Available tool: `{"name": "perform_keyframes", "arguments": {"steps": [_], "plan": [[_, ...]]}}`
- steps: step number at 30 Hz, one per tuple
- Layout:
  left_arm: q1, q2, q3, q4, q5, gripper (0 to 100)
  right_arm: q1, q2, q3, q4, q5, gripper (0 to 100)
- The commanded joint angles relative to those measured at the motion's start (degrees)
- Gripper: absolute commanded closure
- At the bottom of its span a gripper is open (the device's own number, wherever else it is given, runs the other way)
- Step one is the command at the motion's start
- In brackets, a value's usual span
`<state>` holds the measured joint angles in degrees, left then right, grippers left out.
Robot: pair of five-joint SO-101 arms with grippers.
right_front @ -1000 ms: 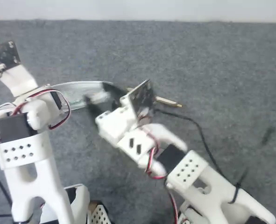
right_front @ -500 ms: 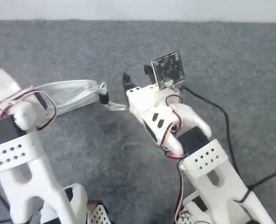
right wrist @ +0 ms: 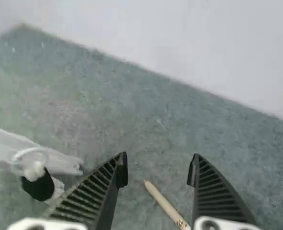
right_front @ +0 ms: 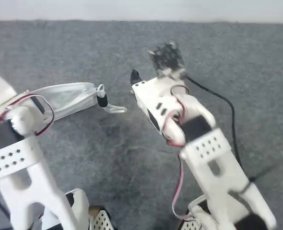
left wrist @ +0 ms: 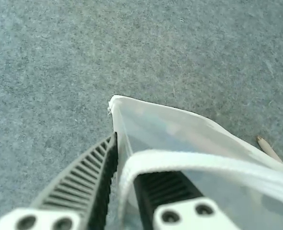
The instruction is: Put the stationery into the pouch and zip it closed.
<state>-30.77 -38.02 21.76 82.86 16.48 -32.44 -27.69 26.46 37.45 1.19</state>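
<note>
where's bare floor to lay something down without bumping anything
Free: grey carpet between the white wall and right arm; also between both arm bases. Crowded: the zip end of the clear plastic pouch, where the open right end effector hovers over a beige pencil.

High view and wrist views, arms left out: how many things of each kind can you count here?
Pouch: 1
Pencil: 1
Total: 2
</note>
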Motion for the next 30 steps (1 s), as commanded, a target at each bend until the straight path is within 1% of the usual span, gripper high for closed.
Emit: {"name": "perform_keyframes", "arguments": {"steps": [1, 4, 14, 17, 23, 30], "plan": [[-0.26, 0.00, -0.31, -2.02, 0.44, 99, 0.48, 8.75, -11.16, 6.02, 2.99, 80.5], [-0.26, 0.00, -0.31, -2.02, 0.35, 99, 0.84, 16.84, -18.73, 10.68, 4.31, 80.5], [-0.26, 0.00, 0.22, -2.02, 0.26, 99, 0.84, 38.90, -38.42, 23.69, 12.75, 80.5], [-0.26, 0.00, 0.31, -2.02, -1.49, 99, 0.92, 44.53, -44.04, 27.30, 14.86, 80.5], [-0.26, 0.00, 0.31, -2.02, -1.49, 99, 1.01, 55.25, -53.89, 32.04, 18.81, 80.5], [-0.26, 0.00, 0.31, -1.93, -1.58, 99, 2.59, 64.04, -63.65, 34.42, 19.16, 80.5]]}}
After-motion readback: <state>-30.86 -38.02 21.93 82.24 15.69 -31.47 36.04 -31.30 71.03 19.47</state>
